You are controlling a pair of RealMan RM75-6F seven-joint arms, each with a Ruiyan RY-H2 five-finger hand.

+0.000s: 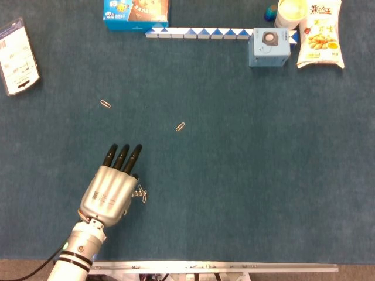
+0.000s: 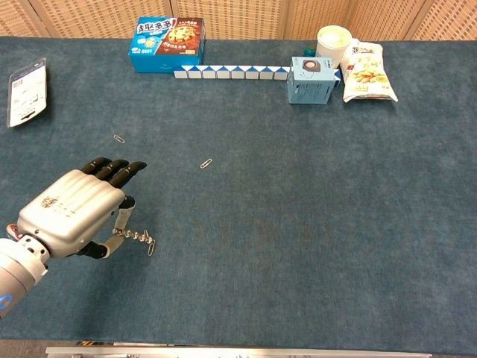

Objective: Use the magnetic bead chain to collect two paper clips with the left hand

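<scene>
left hand (image 2: 71, 212) at lower left pinches a bead chain (image 2: 134, 236) with two paper clips (image 2: 151, 247) hanging; chinese lettering on the yellow snack bag (image 1: 320, 34), upper right, is unreadable.

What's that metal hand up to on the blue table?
The robot's left hand pinches a short bead chain with what looks like two paper clips already hanging off its end. Two more paper clips, one to the left and one nearer the middle, lie loose on the cloth ahead.
</scene>
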